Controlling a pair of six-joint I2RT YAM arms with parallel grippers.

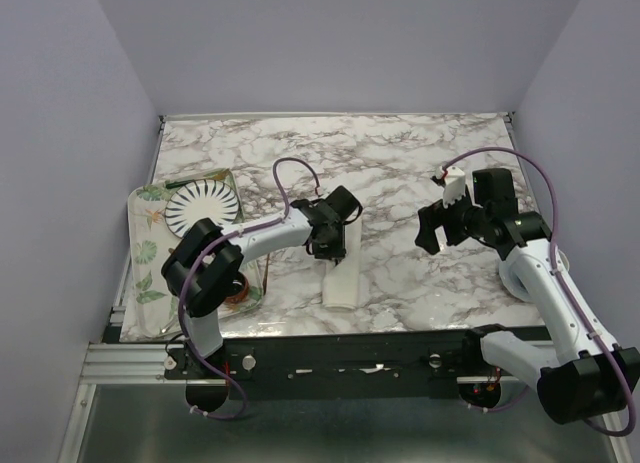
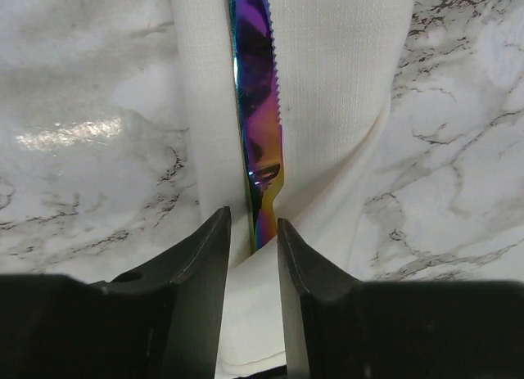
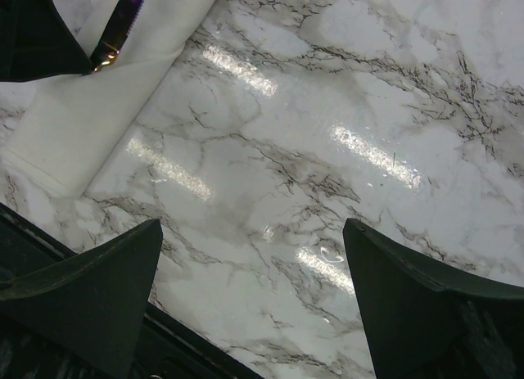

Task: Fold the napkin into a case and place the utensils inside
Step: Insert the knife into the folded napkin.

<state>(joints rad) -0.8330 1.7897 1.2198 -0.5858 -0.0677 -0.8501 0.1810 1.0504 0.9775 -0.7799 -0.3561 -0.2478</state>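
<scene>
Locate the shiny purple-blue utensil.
Left wrist view: the shiny purple-blue utensil lies tucked along the middle of the folded cream cloth napkin, one end by the left pincer.

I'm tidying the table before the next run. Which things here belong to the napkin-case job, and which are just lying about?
Job:
napkin case
purple-blue utensil

Lying about:
striped plate
leaf-patterned tray

Marble tabletop (image 1: pixel 400 163); leaf-print tray (image 1: pixel 145 253) at left edge w/ striped plate (image 1: pixel 200 205) on it
</scene>
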